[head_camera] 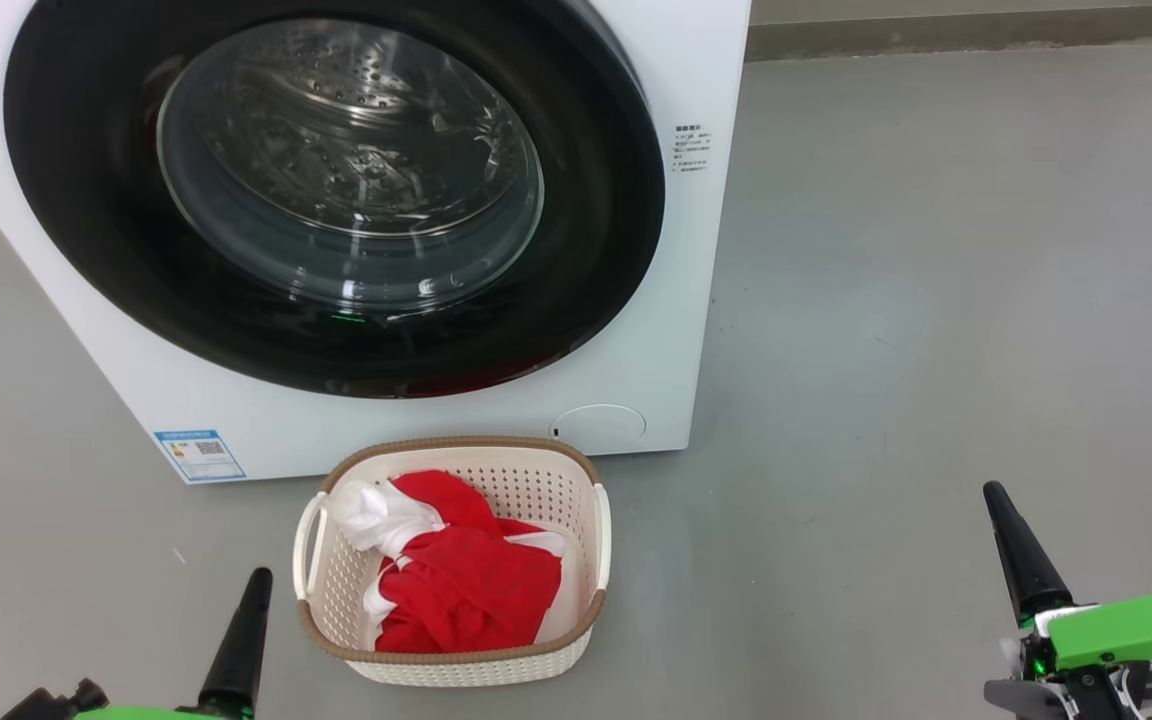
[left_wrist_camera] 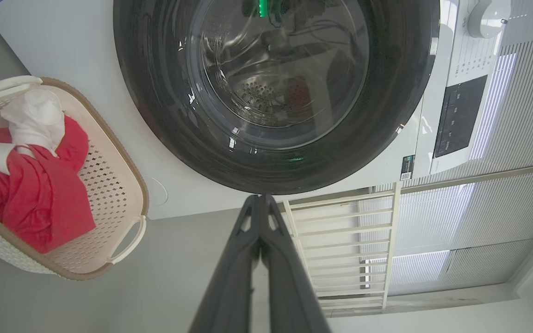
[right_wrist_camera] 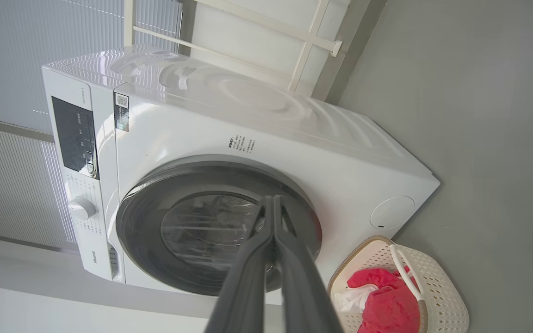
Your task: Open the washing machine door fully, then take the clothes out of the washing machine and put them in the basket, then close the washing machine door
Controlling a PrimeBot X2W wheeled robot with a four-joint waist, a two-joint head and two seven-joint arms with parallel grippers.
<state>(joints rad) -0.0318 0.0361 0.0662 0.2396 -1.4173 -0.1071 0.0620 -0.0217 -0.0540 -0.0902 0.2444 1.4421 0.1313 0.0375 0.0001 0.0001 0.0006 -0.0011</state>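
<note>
**A:** Head view first: where is everything lying?

**B:** The door (head_camera: 351, 165) is sitting flush in the washer (head_camera: 681, 330), looking closed. The basket (head_camera: 456, 445) is standing just in front of the washer, with the clothes (head_camera: 466, 585) lying inside. The left pincer (head_camera: 258, 585) is hanging in front of the washer, nearer the door. The right pincer (head_camera: 996, 500) is hanging well off to the washer's right. Both are pressed closed and gripping nothing.

**A:** Left wrist view?

**B:** The left pincer (left_wrist_camera: 261, 198) is pointing straight at the washer, its tip well short of the door's (left_wrist_camera: 275, 83) rim, nothing standing between. A reddish glint is showing in the glass; I cannot tell if it is cloth or a reflection.

**A:** Right wrist view?

**B:** The right pincer (right_wrist_camera: 273, 199) is aiming at the door (right_wrist_camera: 201, 231) from farther off. I am judging little is remaining to do.
</note>
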